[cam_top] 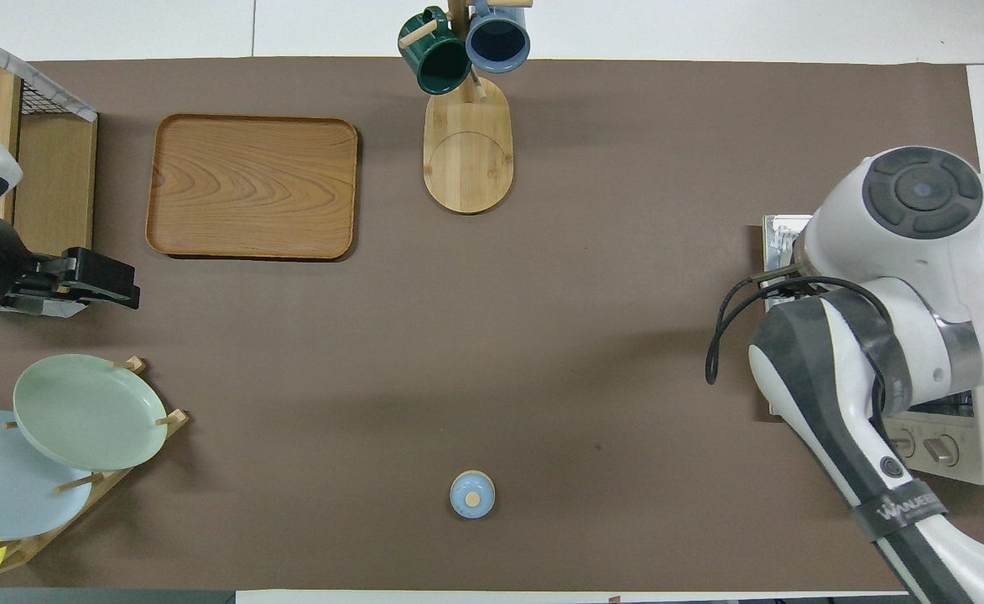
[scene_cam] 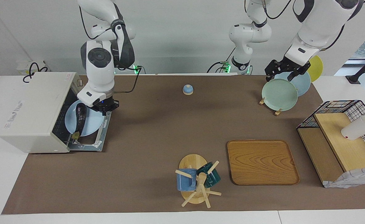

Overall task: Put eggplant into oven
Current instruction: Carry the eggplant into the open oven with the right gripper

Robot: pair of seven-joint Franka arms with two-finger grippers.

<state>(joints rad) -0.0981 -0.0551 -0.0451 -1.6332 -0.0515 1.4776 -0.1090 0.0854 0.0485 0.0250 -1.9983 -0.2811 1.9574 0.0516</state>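
The dark eggplant [scene_cam: 79,119] lies on a light blue plate [scene_cam: 89,124], its green stem pointing away from the robots. My right gripper [scene_cam: 103,107] is shut on the plate's rim and holds it just above the open drop-down door [scene_cam: 95,141] of the white oven [scene_cam: 33,109], the plate's edge at the oven mouth. In the overhead view the right arm hides plate and eggplant; only the oven's knob corner [cam_top: 932,445], a door corner and part of its top show. My left gripper [scene_cam: 283,71] [cam_top: 122,289] waits open and holds nothing, between the plate rack and the wire shelf at the left arm's end.
A small blue knobbed lid [scene_cam: 187,89] [cam_top: 472,493] sits near the robots' edge. A mug tree [scene_cam: 196,182] and a wooden tray [scene_cam: 261,161] lie farther out. A rack with a green plate [scene_cam: 278,94] and a wire shelf [scene_cam: 341,137] stand at the left arm's end.
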